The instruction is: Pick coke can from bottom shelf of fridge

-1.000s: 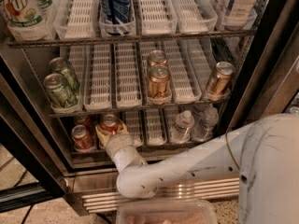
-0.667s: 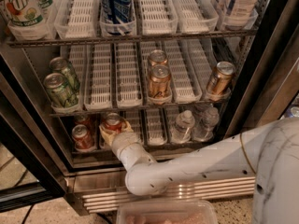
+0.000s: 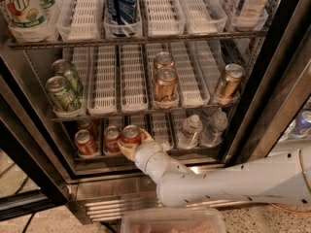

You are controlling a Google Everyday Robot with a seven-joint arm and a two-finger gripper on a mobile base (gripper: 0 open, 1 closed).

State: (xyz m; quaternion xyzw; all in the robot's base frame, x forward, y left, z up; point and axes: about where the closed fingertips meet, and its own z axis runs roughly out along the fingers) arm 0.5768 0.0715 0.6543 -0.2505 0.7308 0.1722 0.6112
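A: pincer point(image 3: 133, 143) status?
B: low in fridge point(image 3: 116, 191), at front of bottom shelf point(image 3: 160, 129), clamped round coke can point(image 3: 131, 133)
A: can pos?
B: bottom shelf front, just right of 2 more red cans point(image 3: 85, 142)

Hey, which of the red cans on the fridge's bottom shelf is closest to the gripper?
The rightmost red can: the gripper is right up against it, while the other red cans stand further left, apart from it.
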